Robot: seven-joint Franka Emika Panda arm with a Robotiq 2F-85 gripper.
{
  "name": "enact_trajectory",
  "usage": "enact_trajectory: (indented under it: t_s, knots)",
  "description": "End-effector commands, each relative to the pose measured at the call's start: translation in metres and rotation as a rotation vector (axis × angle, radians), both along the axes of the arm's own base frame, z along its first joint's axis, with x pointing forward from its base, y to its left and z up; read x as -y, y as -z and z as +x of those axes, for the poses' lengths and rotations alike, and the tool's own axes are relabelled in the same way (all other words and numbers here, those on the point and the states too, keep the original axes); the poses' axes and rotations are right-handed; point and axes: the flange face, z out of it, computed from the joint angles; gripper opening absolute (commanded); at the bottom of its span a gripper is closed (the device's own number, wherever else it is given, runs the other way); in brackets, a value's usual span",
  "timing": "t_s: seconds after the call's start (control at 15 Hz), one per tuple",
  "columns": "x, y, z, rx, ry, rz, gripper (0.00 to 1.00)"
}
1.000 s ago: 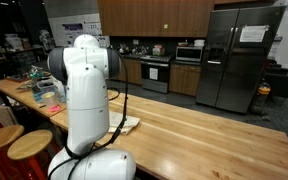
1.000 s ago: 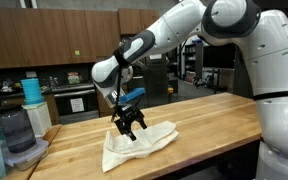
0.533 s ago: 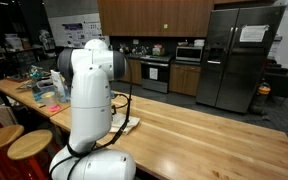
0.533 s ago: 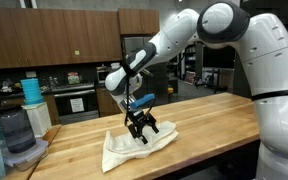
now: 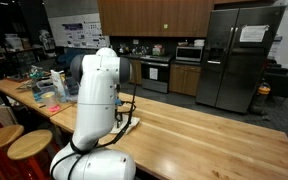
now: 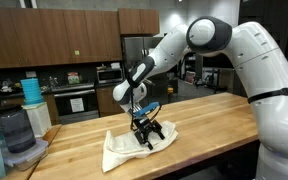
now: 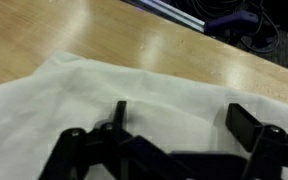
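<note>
1. Here, in an exterior view, the white arm (image 5: 96, 105) stood in the foreground and hid part of the pincer. Only a corner of the pale cloth (image 5: 131, 125) showed past it on the wooden worktop (image 5: 214, 135).
2. In an exterior view, the pincer (image 6: 150, 136) pointed downward over the right-hand part of the cloth (image 6: 124, 152). The cloth lay rumpled on the worktop (image 6: 209, 118), near its front edge. The fingers were spread apart with their tips at the fabric's surface; whether they pressed on it could not be told. Nothing was gripped between them.
3. In the wrist view, the pincer (image 7: 184, 125) was spread wide, with one black finger (image 7: 119, 118) at the left and the other at the right. The cloth (image 7: 74, 90) filled the space below and between them, and no fold was pinched. Bare worktop (image 7: 134, 30) showed beyond the cloth's far edge, and dark cables (image 7: 234, 18) lay at the upper right.
</note>
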Motion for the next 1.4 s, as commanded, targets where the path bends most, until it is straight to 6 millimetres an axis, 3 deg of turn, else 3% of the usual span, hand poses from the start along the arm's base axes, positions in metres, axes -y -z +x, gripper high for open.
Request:
enact_trajectory:
  t_s: [0.0,0.93,1.33]
  knots:
    - [-0.013,0.007,0.017,0.047,0.003,0.015,1.0]
    - [-0.085,-0.047,0.067,0.348,-0.274,0.131,1.0]
    - [-0.057,-0.095,0.05,0.468,-0.2,0.125,1.0]
